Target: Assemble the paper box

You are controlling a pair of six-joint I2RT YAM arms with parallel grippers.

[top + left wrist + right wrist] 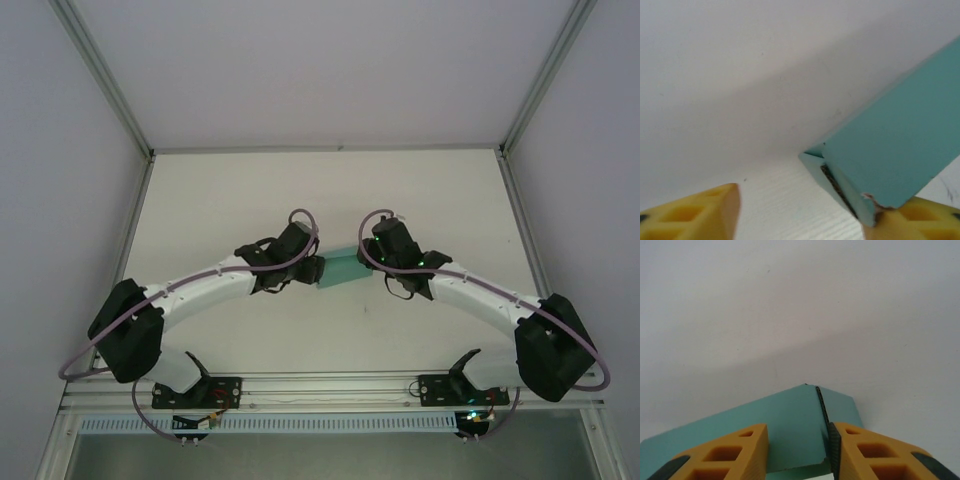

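One end seam of the box [343, 268] is gaping; body looking folded. Beside it, left gripper [815, 212] is standing wide, a box corner at one finger; right gripper [799, 442] is straddling it half-closed, grip unclear.

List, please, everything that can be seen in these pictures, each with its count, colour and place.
paper box: one, teal-green, mid-table, between the two grippers.
table: one, white, under the box and the arms.
frame rails: several, grey metal, along the table's edges and up its corners.
cables: two, purple, one along each arm.
left arm: one, white with black joints, base at the near edge, on the left.
right arm: one, same colours, base at the near edge, on the right.
left gripper: one, yellow fingers, open, a box corner at one finger.
right gripper: one, yellow fingers, astride the box's end; grip unclear.
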